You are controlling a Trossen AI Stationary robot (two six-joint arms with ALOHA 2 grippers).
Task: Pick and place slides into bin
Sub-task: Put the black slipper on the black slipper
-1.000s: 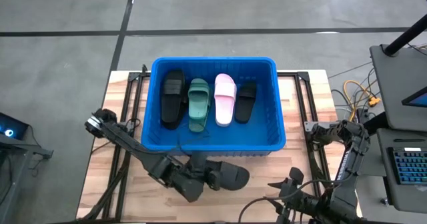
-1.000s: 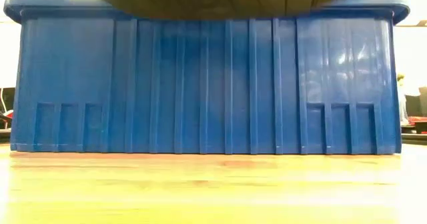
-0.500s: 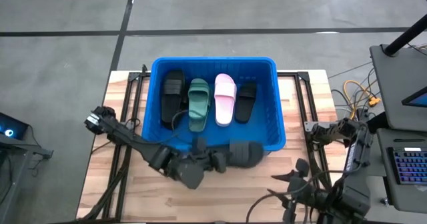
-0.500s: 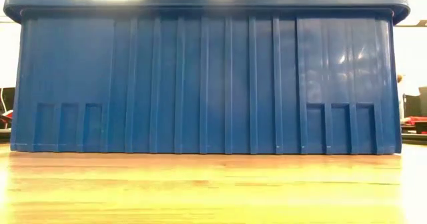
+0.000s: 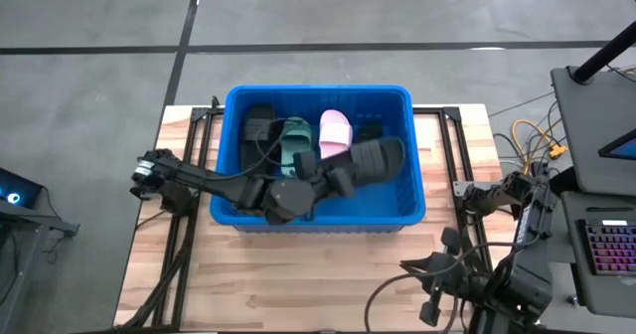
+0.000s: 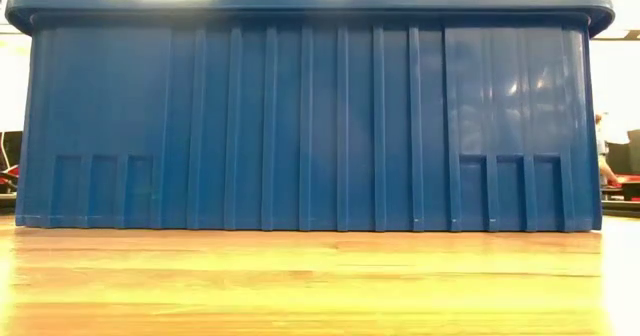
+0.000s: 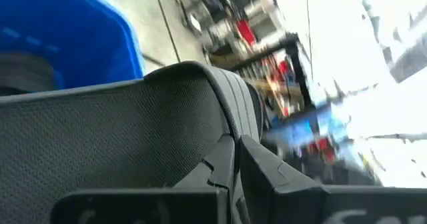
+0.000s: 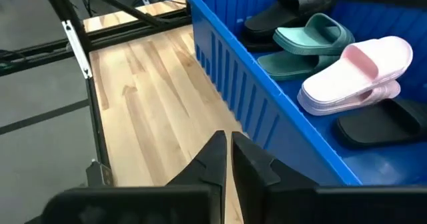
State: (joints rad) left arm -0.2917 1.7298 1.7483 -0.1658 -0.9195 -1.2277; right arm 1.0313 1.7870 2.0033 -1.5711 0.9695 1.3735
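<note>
Change: a second ago the left hand held the dark slide low over the bench in front of the bin; now arm and slide have swung up and over the bin's front wall.
Left hand: over the bin's middle, closed on the dark slide.
Dark slide: sticks out from the hand toward the bin's right side, hanging above the slides on the bin floor, its far end over the small black slide.
Grip close-up: in the left wrist view the textured sole fills the space right against the fingers, which are pressed nearly together.
Bin: blue, on the bench, at its far middle.
Inside the bin: black slide, green slide, pink slide, side by side.
Right hand: near the bench's front right corner, fingers almost touching, holding nothing, aimed along the bin's outer wall.
</note>
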